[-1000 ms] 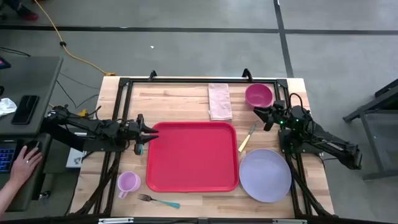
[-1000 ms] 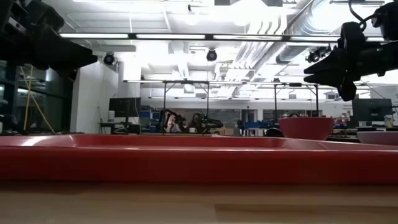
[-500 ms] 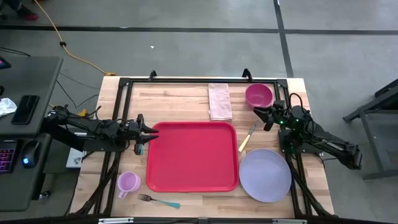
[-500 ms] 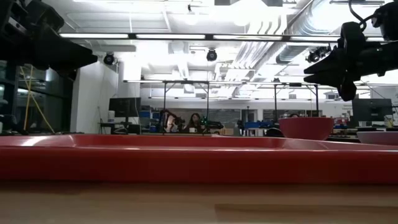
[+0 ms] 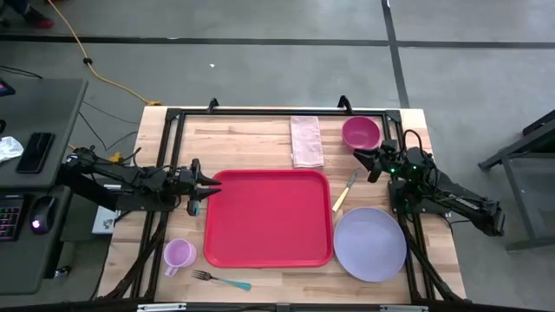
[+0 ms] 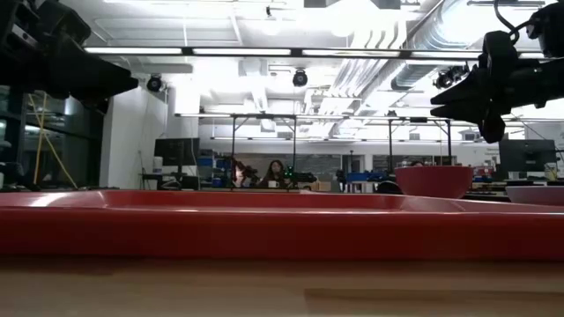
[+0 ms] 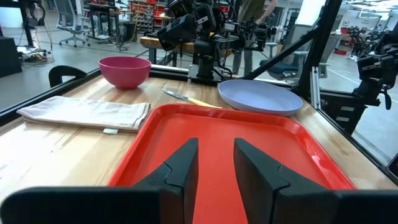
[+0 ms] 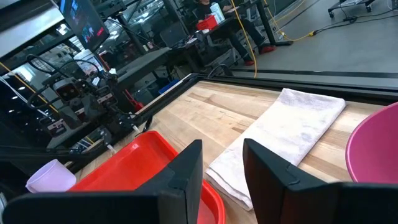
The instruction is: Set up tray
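Note:
The red tray (image 5: 269,217) lies flat in the middle of the table, and its rim fills the low view (image 6: 264,231). My left gripper (image 5: 211,185) hovers open at the tray's far-left corner, fingers pointing toward the table's right; its wrist view (image 7: 215,146) looks across the tray (image 7: 249,149). My right gripper (image 5: 360,157) is open too. It hangs in the air near the magenta bowl (image 5: 360,133), pointing toward the table's left (image 8: 222,149). Neither gripper touches anything.
A lavender plate (image 5: 370,243) lies right of the tray, with a knife (image 5: 345,191) between them. A folded beige napkin (image 5: 306,140) sits beyond the tray's far edge. A lavender cup (image 5: 179,255) and a fork (image 5: 221,280) lie near the near-left corner. A black frame (image 5: 173,117) rims the table.
Both arms have kept still. A person's hand on the desk left of the table has drawn back out of view.

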